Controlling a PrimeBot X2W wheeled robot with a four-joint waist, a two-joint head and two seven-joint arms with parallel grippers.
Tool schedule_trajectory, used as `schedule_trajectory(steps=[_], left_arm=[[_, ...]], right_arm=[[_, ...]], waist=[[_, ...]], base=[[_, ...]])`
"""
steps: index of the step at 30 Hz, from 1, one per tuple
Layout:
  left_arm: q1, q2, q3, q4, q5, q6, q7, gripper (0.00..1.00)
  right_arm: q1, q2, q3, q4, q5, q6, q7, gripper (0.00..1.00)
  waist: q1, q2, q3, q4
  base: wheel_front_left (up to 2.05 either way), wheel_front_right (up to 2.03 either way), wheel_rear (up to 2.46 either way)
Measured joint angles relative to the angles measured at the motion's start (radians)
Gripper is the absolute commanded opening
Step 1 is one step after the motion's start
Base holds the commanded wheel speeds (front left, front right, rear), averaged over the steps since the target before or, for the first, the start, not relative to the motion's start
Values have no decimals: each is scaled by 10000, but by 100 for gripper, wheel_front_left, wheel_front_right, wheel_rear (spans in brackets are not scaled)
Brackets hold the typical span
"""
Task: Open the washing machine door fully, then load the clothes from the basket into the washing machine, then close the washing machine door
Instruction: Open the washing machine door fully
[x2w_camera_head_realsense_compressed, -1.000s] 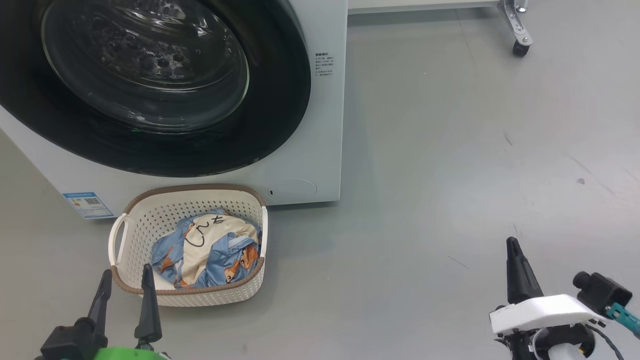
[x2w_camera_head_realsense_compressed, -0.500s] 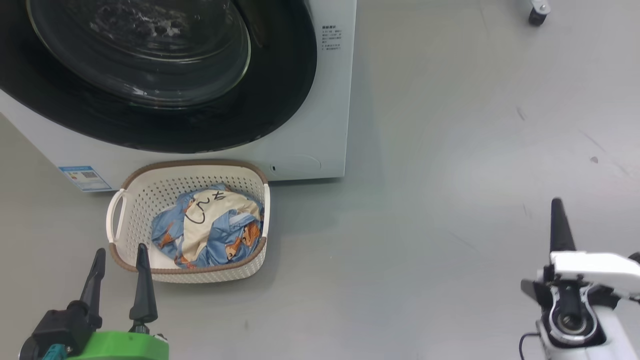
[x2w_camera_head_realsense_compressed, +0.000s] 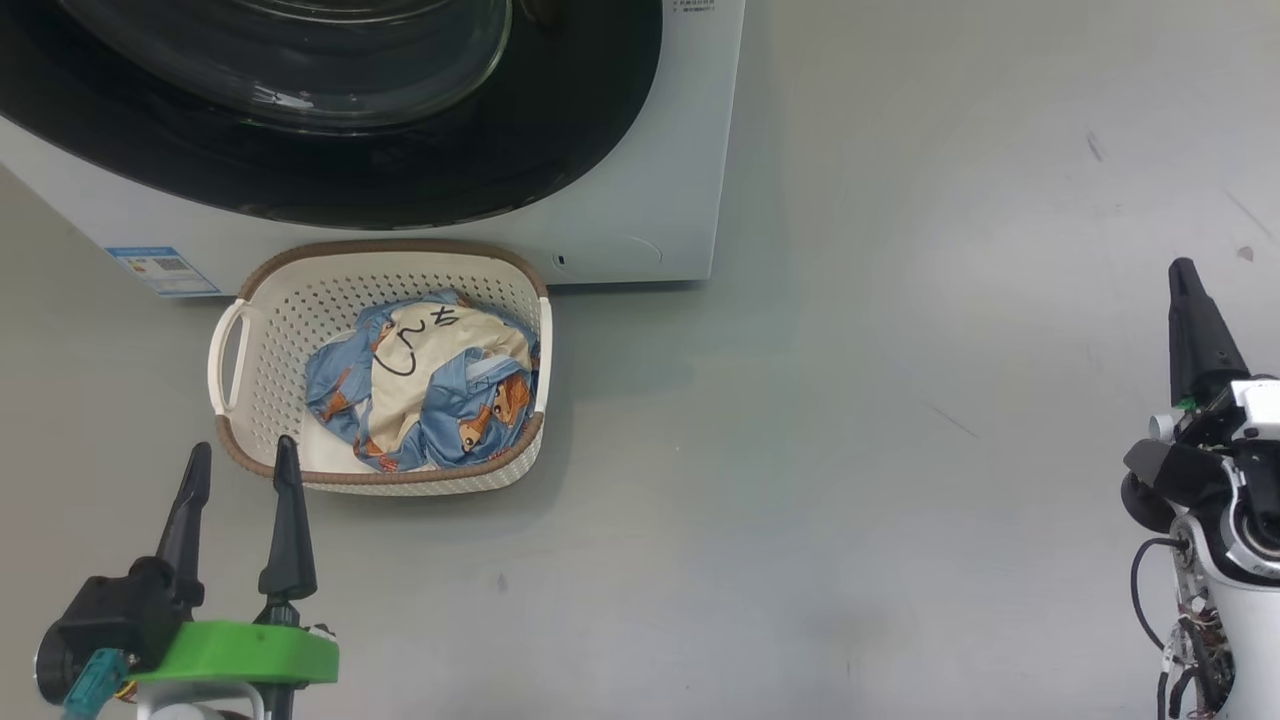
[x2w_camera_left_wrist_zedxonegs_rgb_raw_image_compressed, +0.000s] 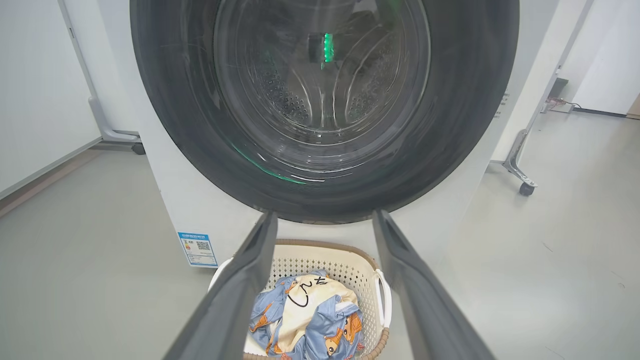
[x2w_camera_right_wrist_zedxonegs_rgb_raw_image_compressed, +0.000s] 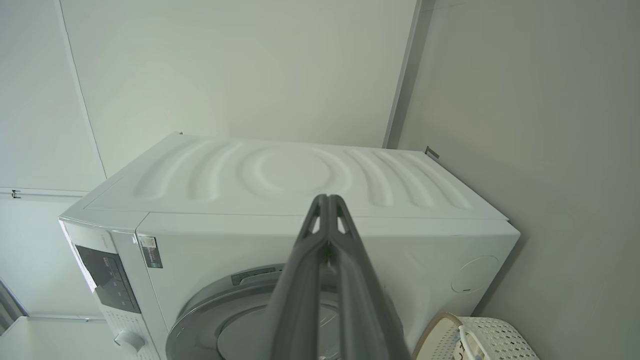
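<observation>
Right fingers (x2w_camera_head_realsense_compressed: 1195, 330) farther right, forward

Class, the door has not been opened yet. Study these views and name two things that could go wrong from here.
1. The right tool is shut and the washing machine door is closed; shut fingers may slip on its glossy black ring.
2. The open left tool hovers by the near rim of the basket; reaching for the clothes, a finger could snag the perforated wall and drag the basket.
</observation>
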Motion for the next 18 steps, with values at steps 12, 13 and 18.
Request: schedule_trajectory(steps=[12,13,18], left_arm=[[-178,58,-75,-203,36,0,0,100],[-206,56,-98,-207,35,0,0,100],[-274,40,-245,-345,35,0,0,100]], right_arm=[[-1484,-855,226,445,288,0,1701,0],[-1618,-911,257,493,288,0,1793,0],[-2279,-1085,439,585,274,0,2265,0]], waist=[[0,0,796,307],[0,0,860,331],[0,0,1152,474]], base=[[0,0,0],[0,0,0],[0,0,0]])
